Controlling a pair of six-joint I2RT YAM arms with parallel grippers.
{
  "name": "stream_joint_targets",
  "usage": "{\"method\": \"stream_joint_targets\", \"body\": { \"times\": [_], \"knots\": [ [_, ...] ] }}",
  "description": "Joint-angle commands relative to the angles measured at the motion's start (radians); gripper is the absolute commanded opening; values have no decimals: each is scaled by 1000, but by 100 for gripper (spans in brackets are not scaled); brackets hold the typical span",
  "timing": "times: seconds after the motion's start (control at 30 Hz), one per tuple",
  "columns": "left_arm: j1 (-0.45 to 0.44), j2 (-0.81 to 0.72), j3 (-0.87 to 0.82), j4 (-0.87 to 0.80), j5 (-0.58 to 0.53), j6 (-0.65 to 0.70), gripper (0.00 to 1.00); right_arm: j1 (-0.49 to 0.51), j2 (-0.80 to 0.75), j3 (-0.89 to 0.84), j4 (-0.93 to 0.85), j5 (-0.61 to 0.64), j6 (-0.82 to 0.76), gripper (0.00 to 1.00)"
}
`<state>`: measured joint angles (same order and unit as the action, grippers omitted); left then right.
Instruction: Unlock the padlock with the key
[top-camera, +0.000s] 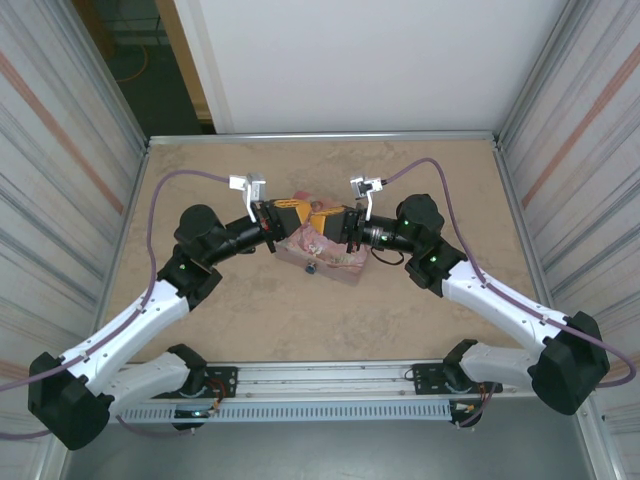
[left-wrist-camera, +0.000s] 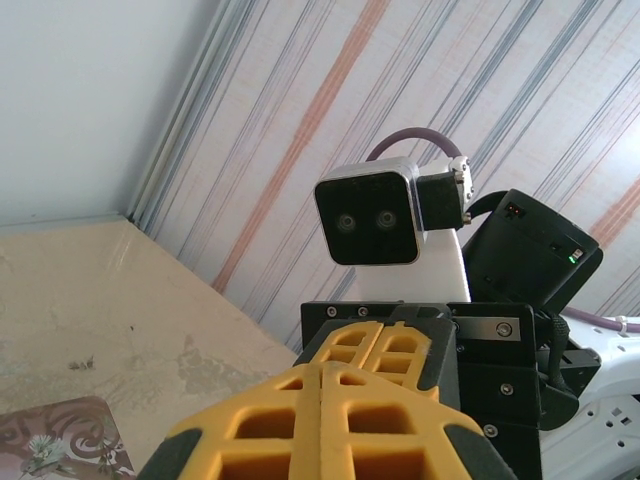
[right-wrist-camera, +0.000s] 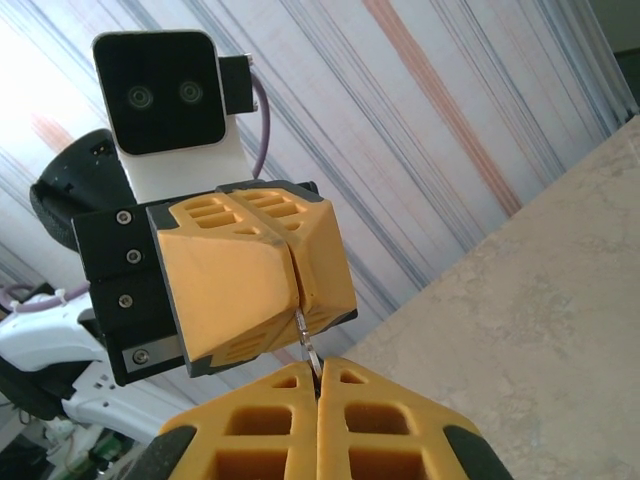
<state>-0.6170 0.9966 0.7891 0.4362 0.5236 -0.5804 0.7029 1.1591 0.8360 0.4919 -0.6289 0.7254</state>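
At the near edge of the table the two arm bases sat side by side on their rail, and both arms reached inward to meet over the middle. Just beyond the bare stretch of tabletop lay a pink illustrated tin, set at a slant. A small dark item at its near edge looked like the padlock, though it was too small to make out in detail, and nothing touched it.

Above the far part of the tin the grippers faced each other tip to tip. In the right wrist view the right gripper had its yellow fingers pressed together with no gap. Straight ahead, the left gripper was likewise closed, and the key, a thin metal sliver, stuck out of the seam between its fingertips. The key's free end reached the seam of the right fingertips. Whether the right jaws actually pinched it could not be told.
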Motion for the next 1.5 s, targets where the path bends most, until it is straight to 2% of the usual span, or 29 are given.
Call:
{"method": "stream_joint_targets", "body": {
  "times": [0.0,0.1,0.23,0.33,0.6,0.8,0.93,1.2,1.47],
  "knots": [
    [-7,-1,-4,32,21,-3,0,8,2,38,-11,4,-4,0],
    [-7,-6,-4,21,12,6,3,7,-5,44,-52,8,-24,0],
    [-7,-36,3,-43,-25,40,25,3,-27,45,-132,37,-69,0],
    [-5,-72,11,-110,-54,74,36,1,-45,45,-200,52,-110,0],
    [16,-198,-3,-337,-184,150,57,-15,-76,48,-349,92,-202,0],
    [16,-258,-29,-560,-277,204,61,-64,-66,12,-387,94,-195,0],
    [17,-264,-75,-629,-292,199,63,-97,-39,-22,-374,77,-173,0],
    [19,-235,-194,-593,-283,163,67,-126,45,-69,-343,50,-158,0],
    [46,-134,-255,-506,-200,153,70,-157,145,-104,-295,10,-132,0]
  ]
}}
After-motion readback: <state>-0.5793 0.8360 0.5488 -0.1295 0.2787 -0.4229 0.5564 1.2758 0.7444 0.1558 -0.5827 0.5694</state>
